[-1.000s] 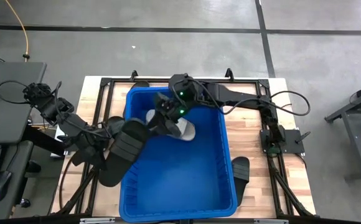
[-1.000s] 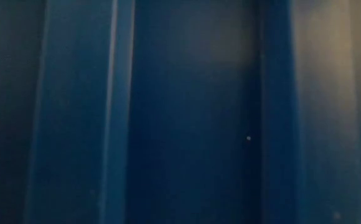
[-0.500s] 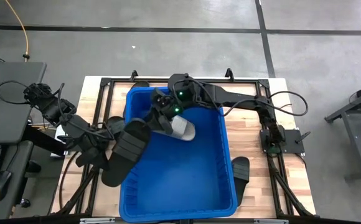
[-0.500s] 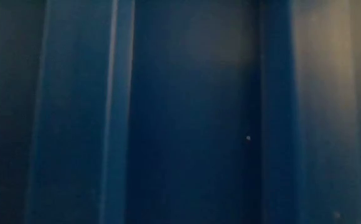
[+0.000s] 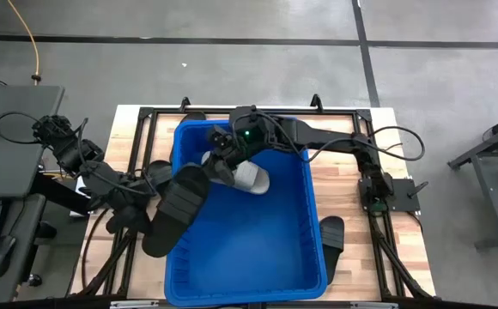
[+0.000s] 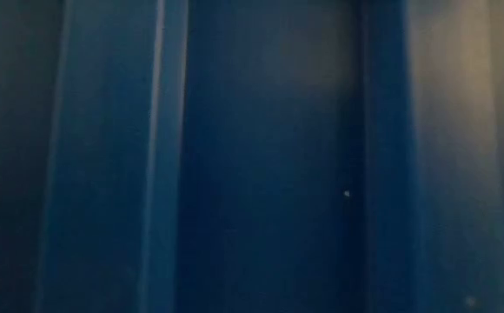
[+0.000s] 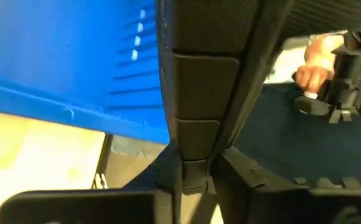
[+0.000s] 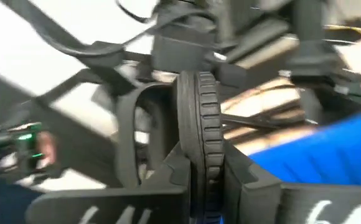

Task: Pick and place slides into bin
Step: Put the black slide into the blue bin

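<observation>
Not much to read here. The only writing is some big pale characters on the right gripper's (image 8: 199, 186) own finger blocks in the right wrist view, looks like "64" but I wouldn't swear to it.

High view: the bin (image 5: 309, 215) is a deep, glossy, bright-blue plastic tub with a rolled rim, sitting on a pale wooden table (image 5: 352, 172) framed with black metal bars. The left gripper (image 5: 150, 184) sits at the bin's left rim, clamped on a black slide (image 5: 176, 206), a matte, foam-looking sandal that hangs over the rim, half in, half out. The right arm reaches across to the bin's far left corner, its gripper (image 5: 219, 163) pinched tight on the same black slide; just beside it a light grey slide (image 5: 251, 178) lies on the bin floor. One more black slide (image 5: 330, 233) lies on the table, touching the bin's right wall.

Low view: just the bin wall (image 6: 261, 156) filling everything, smooth blue plastic with vertical ribs.

Left wrist view: the slide's (image 7: 199, 93) smooth dark strap, molded in stepped panels, is squeezed between the fingers (image 7: 255, 180), with the ribbed blue bin wall (image 7: 62, 56) beside it.

Right wrist view: fingers closed narrow on a black slide (image 8: 199, 118) edge-on, ridged tread rim, curved strap showing.
</observation>
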You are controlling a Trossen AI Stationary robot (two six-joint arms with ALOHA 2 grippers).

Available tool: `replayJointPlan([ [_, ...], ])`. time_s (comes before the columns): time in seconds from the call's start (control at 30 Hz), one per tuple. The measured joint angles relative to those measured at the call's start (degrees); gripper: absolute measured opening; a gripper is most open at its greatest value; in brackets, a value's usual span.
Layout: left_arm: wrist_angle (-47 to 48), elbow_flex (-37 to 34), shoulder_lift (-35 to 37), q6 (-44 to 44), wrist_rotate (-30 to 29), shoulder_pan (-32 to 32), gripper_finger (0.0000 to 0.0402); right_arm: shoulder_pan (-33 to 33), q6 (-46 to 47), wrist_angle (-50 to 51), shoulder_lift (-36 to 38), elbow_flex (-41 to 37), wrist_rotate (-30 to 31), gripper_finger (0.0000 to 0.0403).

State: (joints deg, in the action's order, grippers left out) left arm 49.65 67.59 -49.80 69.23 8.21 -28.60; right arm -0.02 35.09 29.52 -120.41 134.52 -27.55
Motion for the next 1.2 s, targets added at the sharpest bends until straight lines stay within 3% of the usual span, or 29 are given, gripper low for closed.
replayJointPlan([
  [0.3, 3.8, 0.0, 1.2, -1.8, -15.3, 0.1, 0.0192, 3.0, -3.2, 21.8, 7.5, -0.2, 16.6, 0.0010],
  [0.43, 8.1, 0.0, 3.6, -1.8, -23.5, 0.1, 0.0219, 4.3, 0.8, 25.8, 12.2, 0.0, 25.8, 0.0010],
  [0.57, 13.6, 0.0, 7.1, -1.5, -35.2, 0.1, 0.0227, 6.6, 8.1, 28.5, 14.4, 0.0, 36.3, 0.0010],
  [0.77, 14.5, 0.0, 13.7, -5.5, -47.1, 0.1, 0.0229, 11.3, 24.6, 30.4, 14.3, 0.0, 54.6, 0.0010],
  [0.97, 12.7, 0.0, 20.0, -11.2, -52.8, 0.1, 0.0229, 15.3, 47.5, 36.9, 10.1, 0.0, 64.6, 0.0010],
  [1.1, 11.3, 0.0, 22.7, -17.4, -53.9, 0.1, 0.0230, 17.3, 64.5, 43.2, 7.0, 0.0, 67.4, 0.0010],
  [1.2, 9.0, 0.0, 23.9, -21.1, -53.9, 0.1, 0.0230, 18.2, 71.8, 45.8, 4.8, 0.0, 65.1, 0.0010],
])
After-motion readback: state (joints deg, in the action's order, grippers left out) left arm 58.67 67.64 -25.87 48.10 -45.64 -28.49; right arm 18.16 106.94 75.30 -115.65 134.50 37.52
